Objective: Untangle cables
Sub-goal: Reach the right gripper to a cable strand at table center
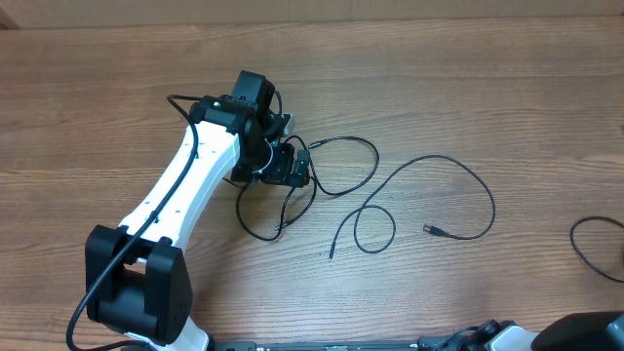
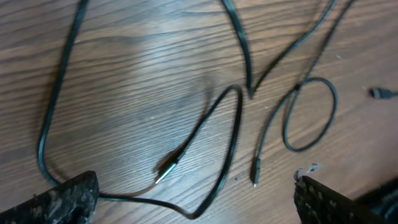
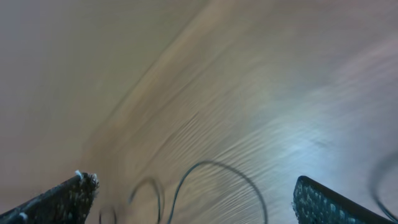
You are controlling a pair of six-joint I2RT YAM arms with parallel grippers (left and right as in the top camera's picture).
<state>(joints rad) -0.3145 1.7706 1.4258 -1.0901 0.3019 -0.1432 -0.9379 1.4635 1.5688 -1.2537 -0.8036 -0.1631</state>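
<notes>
Black left jaws are hanging spread and empty above the wooden worktop (image 2: 137, 62); the cables (image 2: 205, 122) are lying just ahead, one plug end (image 2: 165, 172) sitting between them, its strand running diagonally away. Right jaws, also spread, are moving farther off.

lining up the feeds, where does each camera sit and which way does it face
Overhead: above the table, looking straight down at the cables; the left arm shows.
Left wrist: on the left arm, looking down past its open left gripper at cables; both fingers show.
Right wrist: on the right arm, facing the blurred table and a cable loop; the open right gripper shows.
Shared: overhead and left wrist both show the small loop.
</notes>
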